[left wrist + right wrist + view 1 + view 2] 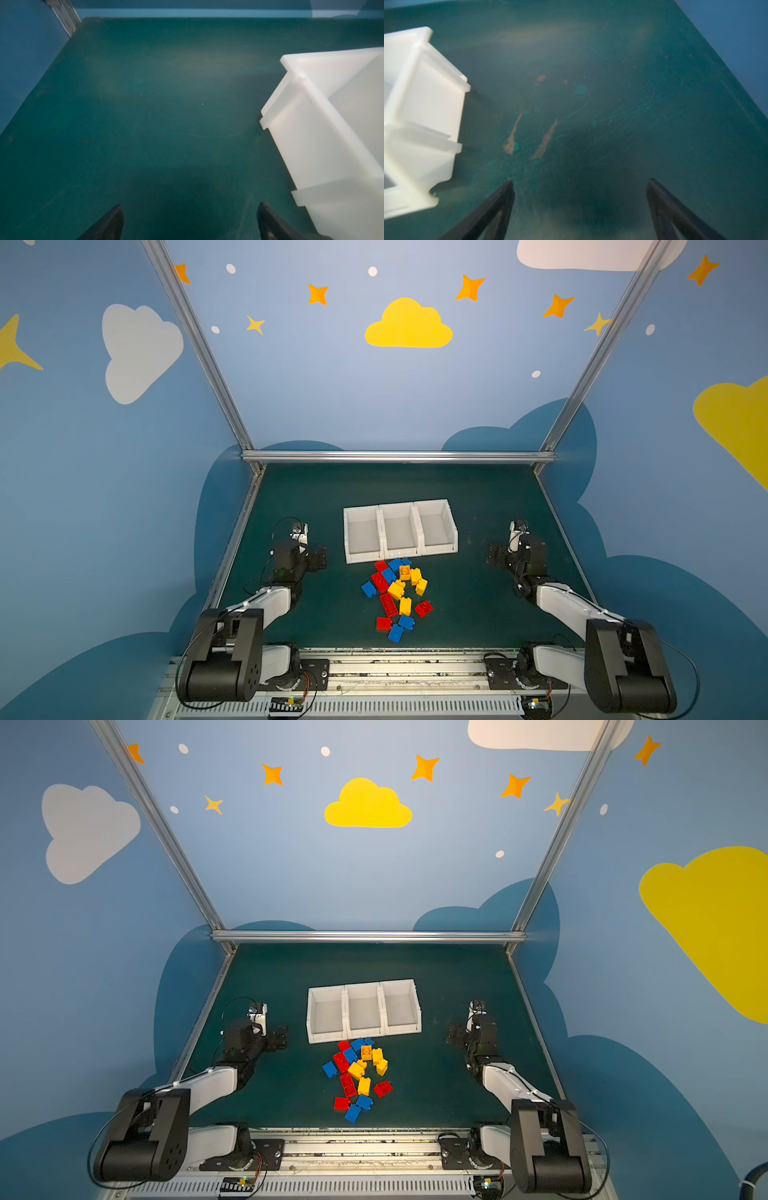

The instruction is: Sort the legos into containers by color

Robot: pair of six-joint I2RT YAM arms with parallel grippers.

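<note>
The left hand (318,559) and right hand (496,558) sat spread and empty, flanking the white containers (360,509), probably parked clear of the unsorted legos (397,597) just beside them.

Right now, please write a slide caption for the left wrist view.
Left gripper, fingers open, over the green table beside a white container.

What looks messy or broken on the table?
The green mat has two brownish scrapes beside the rightmost white bin, where its surface looks worn through. The legos lie jumbled, unsorted.
</note>
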